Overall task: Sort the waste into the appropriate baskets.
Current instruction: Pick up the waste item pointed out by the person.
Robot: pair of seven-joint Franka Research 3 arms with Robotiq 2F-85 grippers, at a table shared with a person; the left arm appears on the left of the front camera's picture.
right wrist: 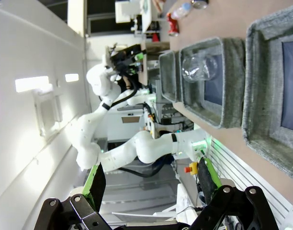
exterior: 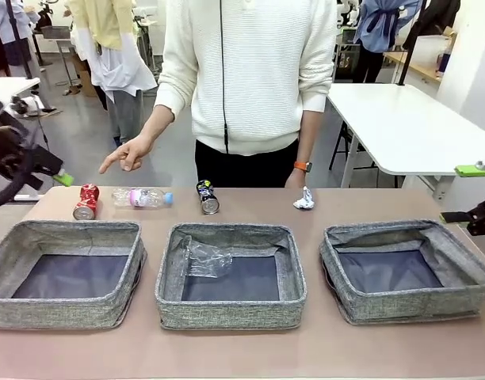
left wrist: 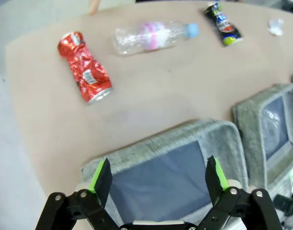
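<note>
The left basket (exterior: 60, 313), middle basket (exterior: 231, 313) and right basket (exterior: 409, 305) are filling the worktop's (exterior: 250, 352) near half, leaving only slim gaps between them. The outer two are standing open with bare bottoms; crumpled plastic (exterior: 203, 260) is sitting inside the middle one. Along the far edge the red can (exterior: 85, 201), bottle (exterior: 141, 197), dark can (exterior: 208, 197) and paper wad (exterior: 303, 199) are lying apart, leaving gaps. A person's hand (exterior: 127, 153) is hovering above the far left corner.

A crushed red can (exterior: 85, 202), clear bottle (exterior: 142, 197), dark printed can (exterior: 208, 197) and white paper wad (exterior: 303, 199) lie along the far edge of the worktop (exterior: 242, 352). Crumpled clear plastic (exterior: 204, 259) sits in the middle grey basket (exterior: 231, 313).
</note>
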